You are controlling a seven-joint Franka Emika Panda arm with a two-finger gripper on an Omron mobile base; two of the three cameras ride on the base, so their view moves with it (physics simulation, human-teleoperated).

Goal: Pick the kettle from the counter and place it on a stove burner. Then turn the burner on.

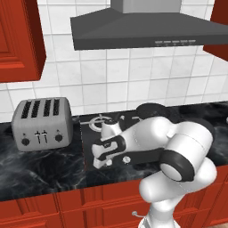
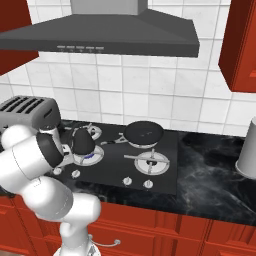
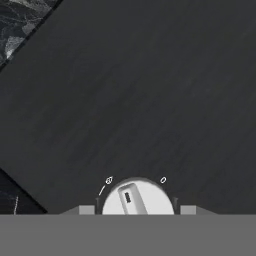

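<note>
Directly under the tool (image 1: 101, 156), between its two finger tips in the hand view, sits a white stove knob (image 3: 137, 199). Its pointer bar is turned toward the marked setting on the dial, away from the "0". The tips stand apart, one on each side of the knob; whether they press on it I cannot tell. The hand hangs low over the front edge of the stove (image 2: 165, 172), probably because the knobs line that edge and this one seems to govern the burner just beyond.

Just beyond the tool, the kettle (image 2: 83, 141) stands upright on that front burner, where a faint blue glow shows at the ring. It is small, dark grey and cone-shaped, with an arched black handle.

Farther off, a flat dark pan (image 2: 143, 132) rests on a rear burner. A toaster (image 1: 42, 123) stands on the counter (image 1: 40, 171) to the tool's side.
</note>
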